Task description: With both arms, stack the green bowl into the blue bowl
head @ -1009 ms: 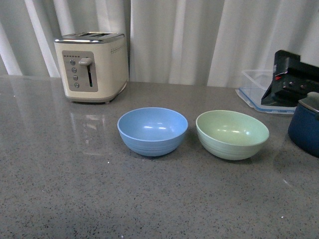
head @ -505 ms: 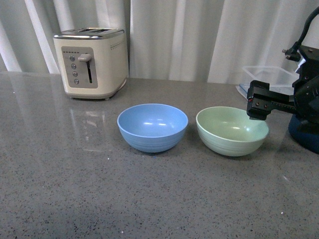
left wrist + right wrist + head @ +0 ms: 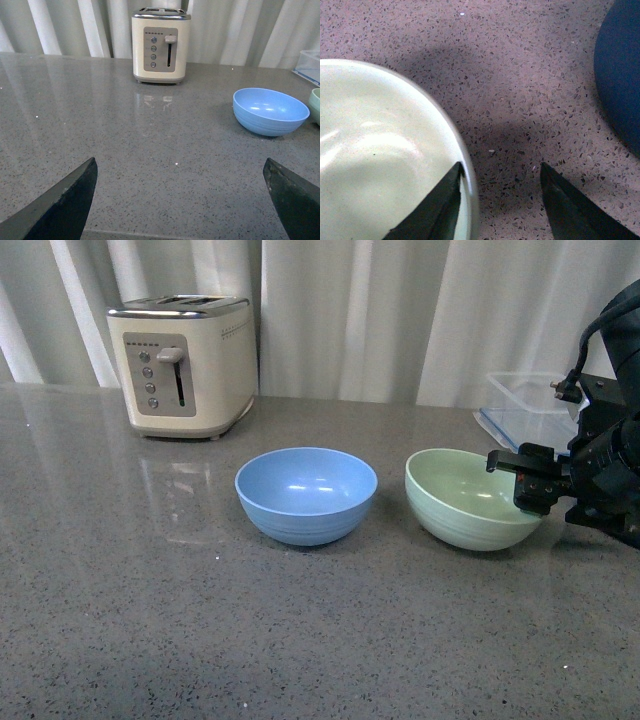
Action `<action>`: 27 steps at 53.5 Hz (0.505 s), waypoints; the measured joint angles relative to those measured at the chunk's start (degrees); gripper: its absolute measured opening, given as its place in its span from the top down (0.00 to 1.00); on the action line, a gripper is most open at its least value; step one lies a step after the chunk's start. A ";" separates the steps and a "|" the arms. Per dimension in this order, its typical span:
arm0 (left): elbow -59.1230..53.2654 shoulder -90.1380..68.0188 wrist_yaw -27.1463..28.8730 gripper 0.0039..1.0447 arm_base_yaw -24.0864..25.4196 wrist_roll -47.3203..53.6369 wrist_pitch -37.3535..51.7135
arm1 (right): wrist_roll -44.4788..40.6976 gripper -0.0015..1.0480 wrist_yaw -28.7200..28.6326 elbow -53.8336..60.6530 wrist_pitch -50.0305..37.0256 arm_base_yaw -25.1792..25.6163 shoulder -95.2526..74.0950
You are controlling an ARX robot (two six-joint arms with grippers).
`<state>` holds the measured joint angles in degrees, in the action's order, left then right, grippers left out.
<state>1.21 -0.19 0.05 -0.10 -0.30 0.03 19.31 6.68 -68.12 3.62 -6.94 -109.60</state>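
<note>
Here, before curtains (image 3: 350, 310), on grey countertop (image 3: 200, 620), the released right end effector (image 3: 500, 170) straddles green bowl (image 3: 460, 502) rim.

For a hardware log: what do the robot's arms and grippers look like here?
The right arm is bulky and matte black, with a black cable looping over its top. The right gripper has flat black jaws tapering to points. The left gripper shows only two dark wedge-shaped jaws.

No readable text; toaster (image 3: 183, 364) front panel marks too small to make out.
</note>
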 joint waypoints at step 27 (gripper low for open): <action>0.00 0.00 -0.02 0.06 0.00 0.00 0.00 | 0.37 0.99 -0.42 -1.11 1.40 -0.74 4.90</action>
<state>1.21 -0.19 0.03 -0.10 -0.30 0.03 19.68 6.26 -69.23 5.02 -7.68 -104.71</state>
